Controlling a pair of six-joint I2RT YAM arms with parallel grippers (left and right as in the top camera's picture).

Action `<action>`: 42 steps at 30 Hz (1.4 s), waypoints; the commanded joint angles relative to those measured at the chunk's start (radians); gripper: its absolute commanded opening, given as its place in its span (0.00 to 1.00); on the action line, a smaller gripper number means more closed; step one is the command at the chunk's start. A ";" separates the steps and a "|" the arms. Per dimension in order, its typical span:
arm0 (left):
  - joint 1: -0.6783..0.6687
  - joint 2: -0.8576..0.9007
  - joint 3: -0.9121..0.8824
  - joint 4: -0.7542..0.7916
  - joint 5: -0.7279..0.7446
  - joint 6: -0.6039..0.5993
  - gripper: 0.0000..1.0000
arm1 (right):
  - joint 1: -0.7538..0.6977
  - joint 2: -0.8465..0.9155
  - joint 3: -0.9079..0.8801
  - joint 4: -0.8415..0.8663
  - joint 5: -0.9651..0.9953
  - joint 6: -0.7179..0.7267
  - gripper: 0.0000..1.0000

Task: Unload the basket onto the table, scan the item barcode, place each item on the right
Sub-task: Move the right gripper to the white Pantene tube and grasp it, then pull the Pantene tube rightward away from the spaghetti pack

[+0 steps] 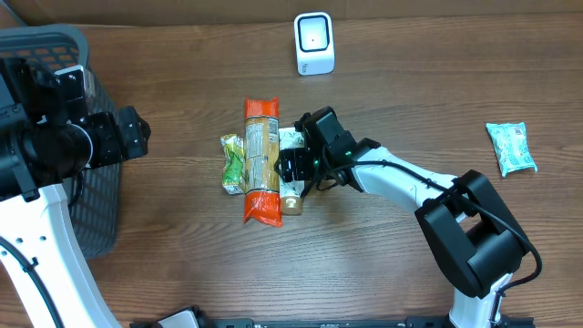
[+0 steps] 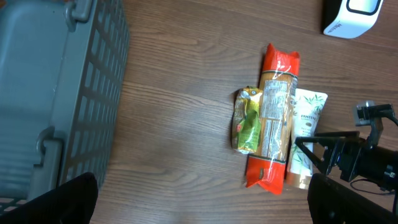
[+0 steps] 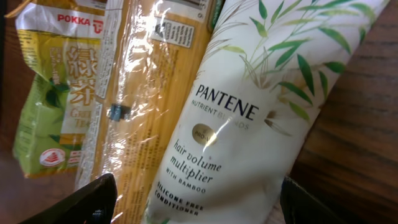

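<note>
Seeing right gripper (image 3: 199, 205) wide open, gripping nothing, close above Pantene tube (image 3: 249, 124), tube lying between its fingers. Spaghetti pack (image 3: 149, 93) touching tube by one finger, green tea packet (image 3: 50, 106) beyond. Scanner (image 1: 314, 43) well apart. Left gripper (image 2: 208, 202) wide open, empty, beside basket (image 2: 62, 93).

And there was the white Pantene conditioner tube (image 2: 307, 118), green bamboo leaves printed on it, lying flat and label-up with its brown cap toward 6 o'clock, while the white scanner (image 1: 314, 43) stood upright, well apart at its 12 o'clock.
</note>
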 commanded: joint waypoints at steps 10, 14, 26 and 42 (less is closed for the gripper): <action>0.004 0.003 0.006 -0.002 0.009 0.019 1.00 | 0.006 0.112 0.010 -0.073 -0.053 0.214 0.73; 0.004 0.003 0.006 -0.002 0.009 0.019 1.00 | -0.006 0.121 0.011 -0.072 -0.069 0.225 0.38; 0.004 0.003 0.006 -0.002 0.009 0.019 1.00 | -0.077 0.114 0.023 -0.105 -0.240 0.223 0.04; 0.004 0.003 0.006 -0.002 0.009 0.019 1.00 | -0.064 -0.159 0.182 -0.787 0.922 0.134 0.04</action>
